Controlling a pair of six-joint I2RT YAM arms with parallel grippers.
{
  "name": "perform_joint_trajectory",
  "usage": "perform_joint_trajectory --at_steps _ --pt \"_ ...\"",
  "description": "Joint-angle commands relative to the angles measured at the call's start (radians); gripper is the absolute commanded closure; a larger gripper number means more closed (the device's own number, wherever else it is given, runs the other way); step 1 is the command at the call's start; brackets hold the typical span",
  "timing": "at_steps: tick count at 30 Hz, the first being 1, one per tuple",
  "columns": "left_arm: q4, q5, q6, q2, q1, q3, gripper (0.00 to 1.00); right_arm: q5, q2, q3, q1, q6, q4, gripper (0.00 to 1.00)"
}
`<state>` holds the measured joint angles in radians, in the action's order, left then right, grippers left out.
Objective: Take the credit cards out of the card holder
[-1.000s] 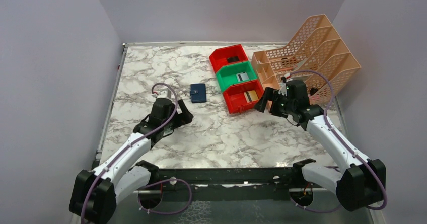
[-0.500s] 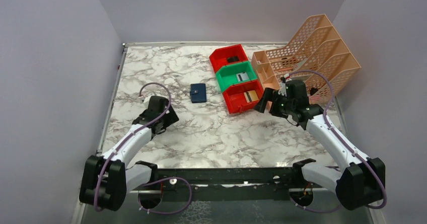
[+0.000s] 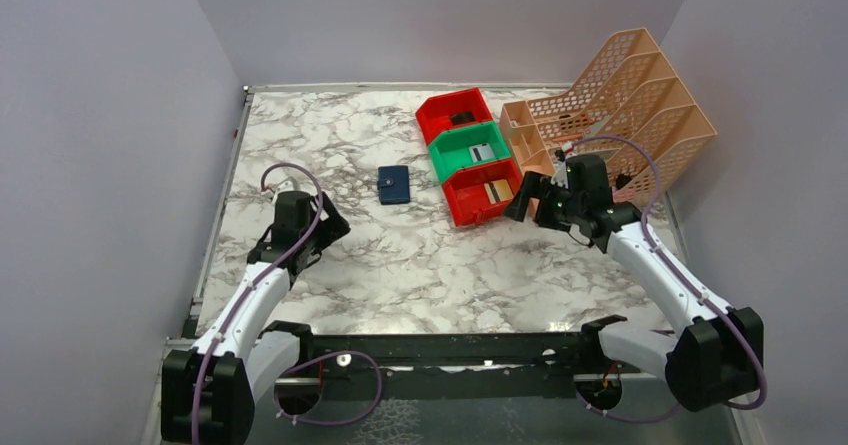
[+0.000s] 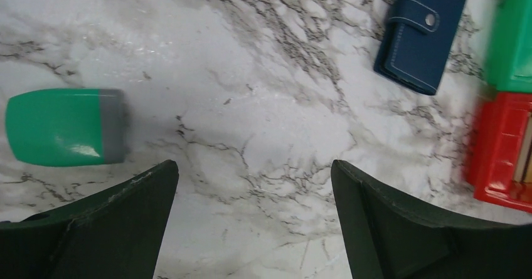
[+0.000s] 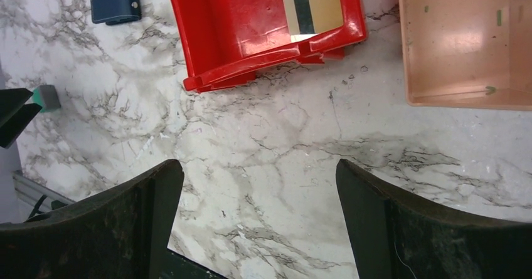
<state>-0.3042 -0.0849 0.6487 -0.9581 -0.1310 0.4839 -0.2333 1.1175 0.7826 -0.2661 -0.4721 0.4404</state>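
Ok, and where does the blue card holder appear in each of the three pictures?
Top view: the card holder lies closed near the centre, slightly left.
Left wrist view: card holder in the upper right, snap tab facing up.
Right wrist view: card holder in the top left corner, partly cut off by the edge.
Shared landmark: the nearest red bin, to the right of the holder in every view.

Glossy marbled table [image 4: 251, 135], shiny plastic red bin [image 5: 251, 15], matt card holder [image 4: 421, 31]
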Motion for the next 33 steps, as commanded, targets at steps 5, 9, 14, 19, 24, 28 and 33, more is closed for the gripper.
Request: perform_joint_trajectory --at_steps 5,9,14,19,24,28,33 --pt "0.08 0.24 -0.041 0.021 0.005 0.017 0.05 -0.085 0.097 0.125 -0.014 -0.041 -0.073 0.08" --pt "0.077 0.323 -0.056 -0.002 0.005 0.039 0.05 0.189 0.176 0.239 -0.115 -0.111 -0.013 0.07" --pt "0.028 0.35 -0.076 0.036 0.004 0.091 0.05 0.418 0.282 0.334 -0.197 -0.265 -0.038 0.06" --pt "-0.056 0.287 -0.14 0.103 0.004 0.136 0.03 0.48 0.446 0.462 -0.202 -0.406 -0.008 0.11" --pt "-0.064 0.269 -0.17 0.151 0.004 0.119 0.02 0.418 0.613 0.623 -0.22 -0.431 0.028 0.19" --pt "-0.065 0.233 -0.176 0.147 0.005 0.121 0.02 0.421 0.732 0.774 -0.324 -0.333 0.009 0.2" --pt "-0.093 0.177 -0.168 0.173 0.004 0.133 0.02 0.327 0.905 0.963 -0.395 -0.211 -0.013 0.2"
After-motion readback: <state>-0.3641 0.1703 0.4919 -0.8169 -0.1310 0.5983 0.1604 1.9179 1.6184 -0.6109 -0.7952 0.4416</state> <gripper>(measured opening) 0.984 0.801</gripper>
